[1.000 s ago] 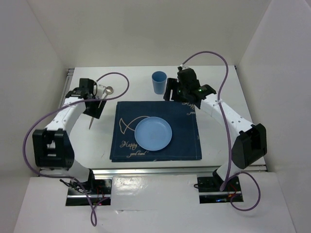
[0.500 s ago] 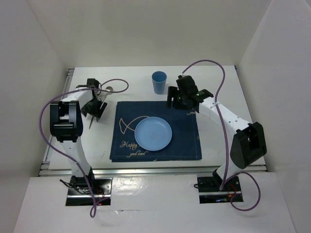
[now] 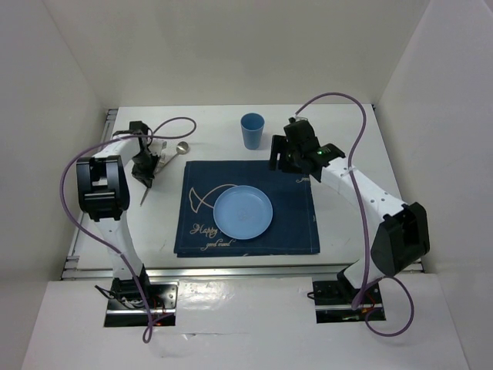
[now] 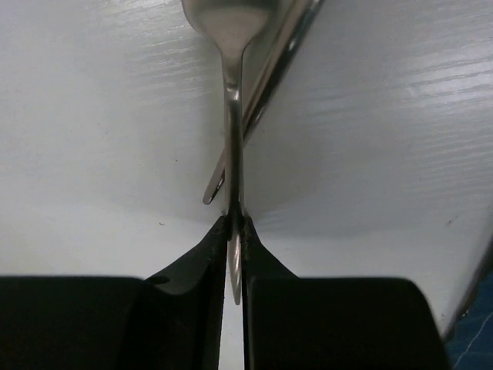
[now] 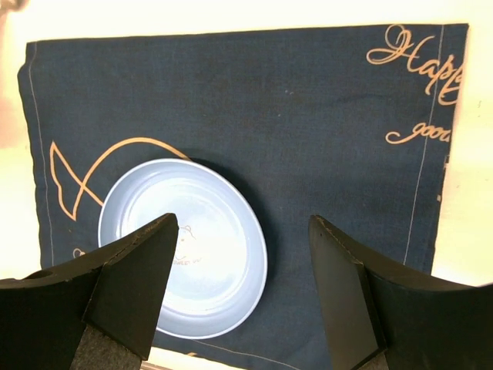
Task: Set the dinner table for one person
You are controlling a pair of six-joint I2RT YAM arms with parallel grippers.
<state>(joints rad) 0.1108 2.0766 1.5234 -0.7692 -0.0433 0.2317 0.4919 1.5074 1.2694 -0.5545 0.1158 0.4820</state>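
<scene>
Left gripper [image 4: 233,225] pinches a metal utensil [image 4: 233,146] by its handle — long axis roughly near-to-far, placemat [image 3: 300,223] just to its right — while the right gripper [image 5: 243,231] hangs wide, holding nothing.

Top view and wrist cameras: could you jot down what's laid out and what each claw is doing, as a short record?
Table: white, walled in
Placemat: dark blue, in the middle
Plate: light blue, empty, on the placemat
Cup: blue, upright, beyond the placemat
Left gripper: shut on a metal utensil by its handle, left of the placemat
Right gripper: open, empty, above the placemat
</scene>
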